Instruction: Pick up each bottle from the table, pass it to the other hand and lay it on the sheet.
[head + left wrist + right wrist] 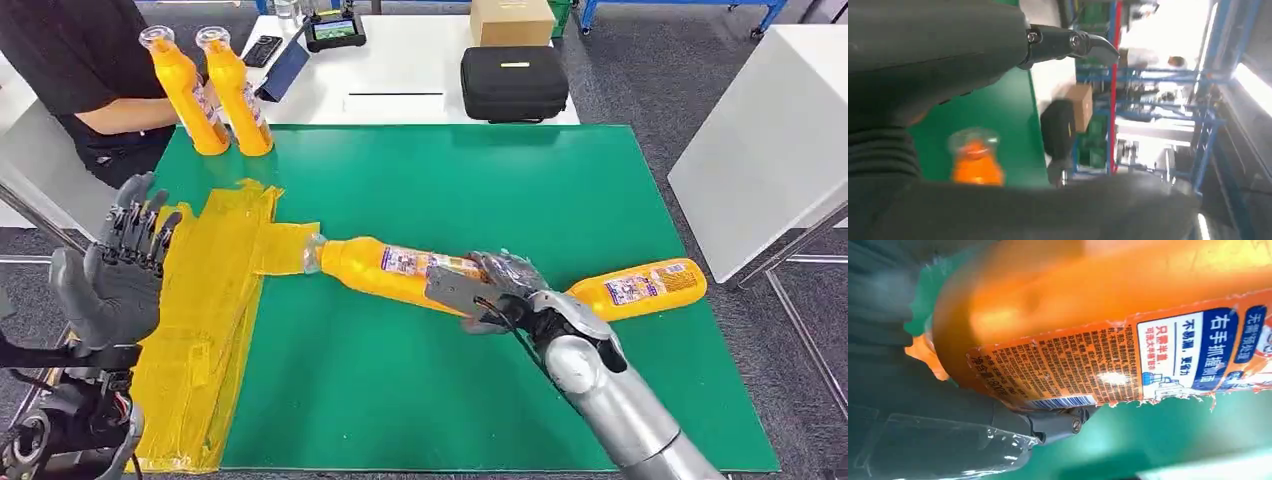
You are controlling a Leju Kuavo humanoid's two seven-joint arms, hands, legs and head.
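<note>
Left hand (118, 268): at 9 o'clock, raised, palm up, fingers spread, holding nothing.
Sheet (215, 300): yellow, at 8 o'clock on the green worktop (450, 180).
Held bottle (400, 272): centre, cap toward the sheet, gripped by the right hand (505, 292).
Spare bottle (640, 288): lying at 3 o'clock.
Advice: carry it level toward the left palm; release only once the left fingers close.

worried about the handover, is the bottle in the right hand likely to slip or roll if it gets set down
The bottle is long, round and smooth, so lying flat it would probably roll. Its glossy label could be slippery under the right hand. It is held near its base, so the cap end may sag.
</note>
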